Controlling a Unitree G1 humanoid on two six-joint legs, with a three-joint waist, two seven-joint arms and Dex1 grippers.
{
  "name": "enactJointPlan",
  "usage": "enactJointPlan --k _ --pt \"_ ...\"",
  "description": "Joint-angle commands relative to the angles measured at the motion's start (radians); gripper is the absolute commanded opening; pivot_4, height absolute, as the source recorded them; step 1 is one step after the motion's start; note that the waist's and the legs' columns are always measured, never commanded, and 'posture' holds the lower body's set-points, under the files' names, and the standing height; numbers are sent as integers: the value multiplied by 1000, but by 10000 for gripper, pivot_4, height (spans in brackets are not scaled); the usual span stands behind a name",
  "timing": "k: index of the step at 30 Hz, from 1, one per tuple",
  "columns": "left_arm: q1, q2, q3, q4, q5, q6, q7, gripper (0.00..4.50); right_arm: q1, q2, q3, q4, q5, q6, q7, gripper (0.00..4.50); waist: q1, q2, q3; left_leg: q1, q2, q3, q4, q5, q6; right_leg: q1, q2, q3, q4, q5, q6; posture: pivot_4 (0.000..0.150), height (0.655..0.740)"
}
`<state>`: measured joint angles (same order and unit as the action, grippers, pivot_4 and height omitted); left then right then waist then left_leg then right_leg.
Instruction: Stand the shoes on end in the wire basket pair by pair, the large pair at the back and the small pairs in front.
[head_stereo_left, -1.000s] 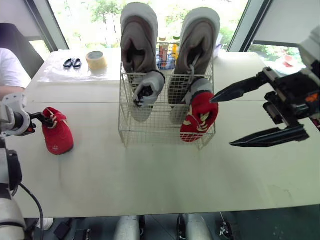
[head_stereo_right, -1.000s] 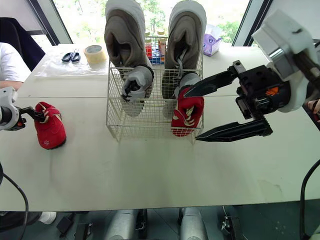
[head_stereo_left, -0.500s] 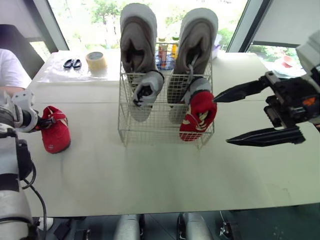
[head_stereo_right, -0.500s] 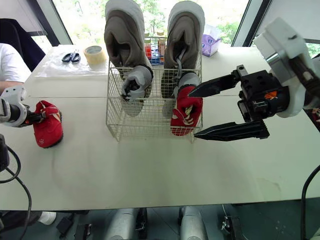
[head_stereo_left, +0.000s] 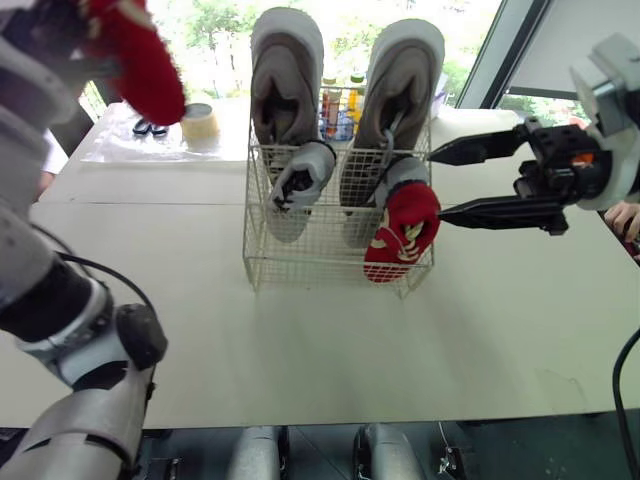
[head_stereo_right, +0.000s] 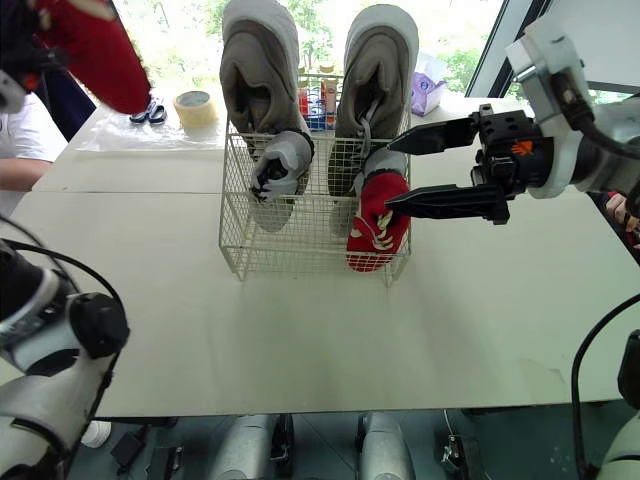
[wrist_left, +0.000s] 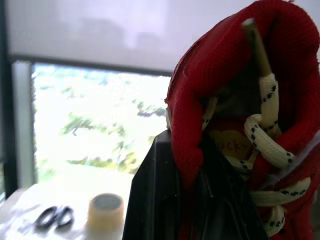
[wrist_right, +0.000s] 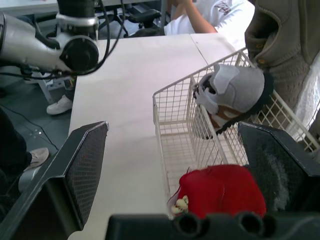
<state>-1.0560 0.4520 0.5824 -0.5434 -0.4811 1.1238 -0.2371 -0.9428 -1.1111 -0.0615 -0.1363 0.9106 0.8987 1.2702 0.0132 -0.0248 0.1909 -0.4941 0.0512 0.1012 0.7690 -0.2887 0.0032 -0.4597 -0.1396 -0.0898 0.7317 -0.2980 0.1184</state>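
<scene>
While the left gripper (wrist_left: 192, 170) is clamped on the collar of the loose red shoe (head_stereo_left: 138, 60), one black finger inside the opening by the laces, that shoe hangs high at the left, off the table (head_stereo_left: 300, 340) and well apart from the wire basket (head_stereo_left: 330, 262); a person's white sleeve (head_stereo_right: 25, 130) at the far left edge; scissors (head_stereo_right: 153, 112) and tape roll (head_stereo_left: 200, 122) lie near each other on the table's far left part; basket at table centre, the two large grey shoes (head_stereo_left: 285, 75) upright side by side at its back, toes down, sticking well above the rim; small grey shoe (head_stereo_left: 300, 175) on end front left, another small grey shoe (head_stereo_left: 398, 172) front right with the packed red shoe (head_stereo_left: 400, 232) just in front of it, toe down; bottles (head_stereo_left: 335, 100) behind the basket; right gripper (head_stereo_left: 435, 184) just beside the basket's right side, fingers spread wide, nothing held, lower tip very near the packed red shoe, contact can't be told
</scene>
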Motion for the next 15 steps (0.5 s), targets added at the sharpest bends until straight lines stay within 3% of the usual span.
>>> enactJointPlan --k 1,9,15 --pt "-6 -54 2 -106 -92 3 48 486 -39 -12 -16 29 -28 -7 34 45000 -2 0 0 1 0 0 0 0 0 0 0 0 1 0 0 1500 6675" --pt "147 -172 8 -268 -297 109 158 486 -54 -17 -16 53 -51 26 66 45000 -5 1 0 1 1 0 -1 0 0 -1 1 1 1 0 0 1500 6675" --pt "344 -180 -54 -306 -334 36 170 486 -11 -8 -45 -1 -18 74 42 45000 0 1 0 1 0 0 1 0 0 0 1 1 1 0 0 1500 6675"
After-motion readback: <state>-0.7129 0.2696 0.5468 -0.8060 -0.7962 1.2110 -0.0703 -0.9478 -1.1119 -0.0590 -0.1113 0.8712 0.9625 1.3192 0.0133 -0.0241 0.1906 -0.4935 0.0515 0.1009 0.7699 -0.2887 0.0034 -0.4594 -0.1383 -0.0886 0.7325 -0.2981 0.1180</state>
